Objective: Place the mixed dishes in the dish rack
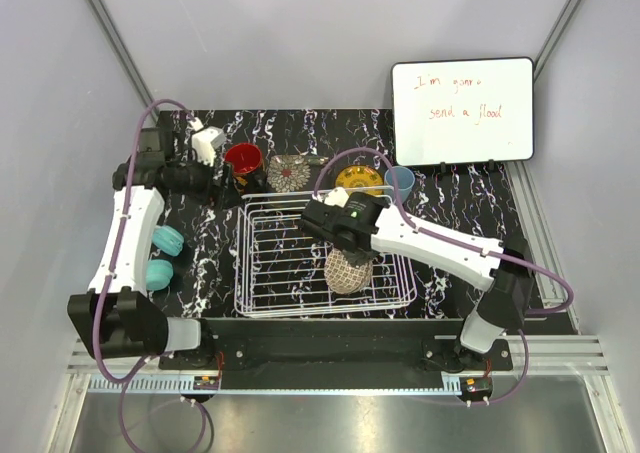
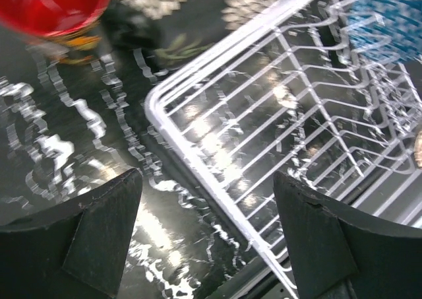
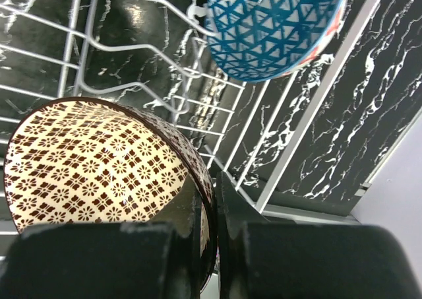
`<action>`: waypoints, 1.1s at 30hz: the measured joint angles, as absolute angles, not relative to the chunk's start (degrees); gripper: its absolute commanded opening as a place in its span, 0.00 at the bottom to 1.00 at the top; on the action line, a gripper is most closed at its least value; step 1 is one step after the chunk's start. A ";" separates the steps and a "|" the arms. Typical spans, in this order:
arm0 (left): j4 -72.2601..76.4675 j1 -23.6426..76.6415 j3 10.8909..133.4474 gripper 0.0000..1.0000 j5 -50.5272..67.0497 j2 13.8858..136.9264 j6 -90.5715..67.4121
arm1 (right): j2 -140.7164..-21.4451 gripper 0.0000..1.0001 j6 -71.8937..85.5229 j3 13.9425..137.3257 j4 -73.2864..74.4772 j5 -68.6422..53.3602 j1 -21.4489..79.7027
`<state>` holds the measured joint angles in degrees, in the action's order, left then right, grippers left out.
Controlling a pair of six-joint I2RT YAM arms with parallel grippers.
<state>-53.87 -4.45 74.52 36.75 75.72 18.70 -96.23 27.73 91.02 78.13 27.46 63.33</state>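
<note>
Between the 2 black fingers of my right gripper [image 3: 210, 190] is the rim of the small beige-brown patterned bowl [image 3: 99, 164], pinched tight with 1 finger inside and 1 outside. Its inside has a cream ground under a brown lattice of little flowers, and the rim is dark and glossy. The bowl is tipped on edge with its mouth toward the wrist camera. It is at the large white wire dish rack [image 1: 275, 263], toward the rack's near right part. Whether it rests on the wires I cannot tell. Just beyond those fingertips, a small blue bowl with a triangle pattern [image 3: 277, 22] leans in the rack close to the side rail, apart from the gripped bowl.

My left gripper [image 2: 208, 180] is spread wide with nothing between its fingers. It hangs over the black, white-veined marble tabletop [image 2: 79, 134] at a corner of the rack. Ahead of it and to the left is the glossy red mug [image 2: 56, 8], blurred. In the top view, a row runs rightward from that hand behind the rack: the floral dark-backed saucer [image 1: 290, 173], the yellow patterned plate [image 1: 360, 180] and the light blue cup [image 1: 400, 182]. 2 teal rounded objects [image 1: 166, 240] lie on the tabletop on the near side of that hand. A white whiteboard with red handwriting [image 1: 462, 110] stands far off to its right.
</note>
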 measured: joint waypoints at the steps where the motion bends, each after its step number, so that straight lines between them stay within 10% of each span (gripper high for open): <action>1: -54.02 -3.16 74.54 0.86 37.01 75.70 18.63 | -96.42 0.00 27.97 91.29 78.15 27.27 63.66; 33: -55.27 20.29 81.10 0.94 60.12 82.56 11.62 | -89.71 0.00 22.87 98.74 65.87 30.33 62.35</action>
<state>-55.27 20.29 81.10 60.12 82.56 11.62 -89.71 22.87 98.74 65.87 30.33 62.35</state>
